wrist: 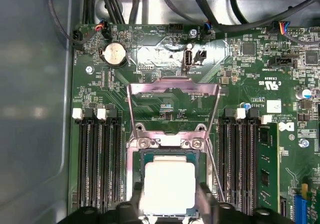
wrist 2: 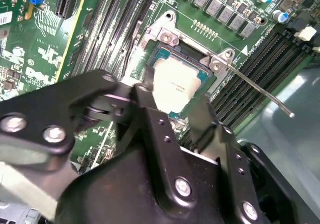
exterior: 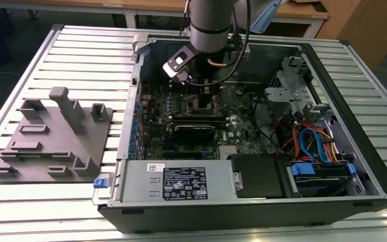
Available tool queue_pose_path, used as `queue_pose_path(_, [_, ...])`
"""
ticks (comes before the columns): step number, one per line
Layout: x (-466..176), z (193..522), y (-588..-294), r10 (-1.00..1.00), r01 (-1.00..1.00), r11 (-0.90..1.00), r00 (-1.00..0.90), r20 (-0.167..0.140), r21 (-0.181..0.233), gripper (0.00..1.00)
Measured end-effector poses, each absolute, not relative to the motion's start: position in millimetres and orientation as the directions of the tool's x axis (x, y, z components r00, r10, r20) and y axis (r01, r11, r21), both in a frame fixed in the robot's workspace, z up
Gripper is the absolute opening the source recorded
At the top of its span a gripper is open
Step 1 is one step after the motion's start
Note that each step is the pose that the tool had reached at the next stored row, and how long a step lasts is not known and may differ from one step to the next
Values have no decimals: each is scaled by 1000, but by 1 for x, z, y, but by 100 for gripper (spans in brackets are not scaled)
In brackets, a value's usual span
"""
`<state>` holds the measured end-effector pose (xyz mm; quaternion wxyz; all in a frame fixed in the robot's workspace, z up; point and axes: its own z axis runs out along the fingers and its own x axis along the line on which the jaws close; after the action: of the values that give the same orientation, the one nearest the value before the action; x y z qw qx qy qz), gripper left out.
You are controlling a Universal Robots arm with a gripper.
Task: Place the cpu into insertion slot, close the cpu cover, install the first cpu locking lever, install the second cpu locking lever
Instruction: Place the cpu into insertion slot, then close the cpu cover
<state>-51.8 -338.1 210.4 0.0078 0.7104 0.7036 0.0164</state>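
**Exterior view.** One slatted table (exterior: 79,55) carrying one open computer case (exterior: 372,151). On the exterior view's left, one grey fixture block (exterior: 52,146), well apart from the case. One arm (exterior: 210,20) reaching down from above into the case, over the single green motherboard (exterior: 154,126).

**First wrist view.** One cpu (wrist: 169,184), silver top upward, lying flat inside the one insertion slot (wrist: 134,160) and square to its rim. One pincer (wrist: 170,206) astride the chip, its two black fingers (wrist: 136,204) beside opposite edges, not yet clamped on the cpu. One cpu cover (wrist: 174,87), not yet closed, standing open beyond the socket, with green board visible through its square cut-out. Two screws (wrist: 144,143) side by side on the hinge bracket, between cover and chip. Banks of black memory slots (wrist: 97,169) on both sides of the socket, with one memory module (wrist: 267,169) seated in one of them. One coin cell (wrist: 115,53) farther along the board, past the open cover.

**Second wrist view.** Same chip between the same two fingers. One locking lever (wrist 2: 260,92), a thin metal rod, unlatched, rising from a corner of the socket with its tip free in the air.
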Motion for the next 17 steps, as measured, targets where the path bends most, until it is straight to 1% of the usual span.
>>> queue_pose_path(1, [-52,210,-338,1000,999,-10,9,12,34,53])
queue_pose_path(3, [-52,210,-338,1000,999,-10,9,12,34,42])
queue_pose_path(4, [-52,210,-338,1000,999,-10,10,12,34,42])
queue_pose_path(6, [-52,210,-338,1000,999,-10,10,12,34,30])
queue_pose_path(7, [-52,211,-338,1000,999,-10,9,12,34,30])
queue_pose_path(9, [-52,210,-338,1000,999,-10,9,12,34,18])
queue_pose_path(10, [-52,210,-338,1000,999,-10,9,12,34,18])
queue_pose_path(11, [-52,211,-338,1000,999,-10,9,12,34,12])
queue_pose_path(12, [-52,211,-338,1000,999,-10,9,12,34,10])
queue_pose_path(17, [-51,210,-338,1000,999,-10,9,12,34,10])
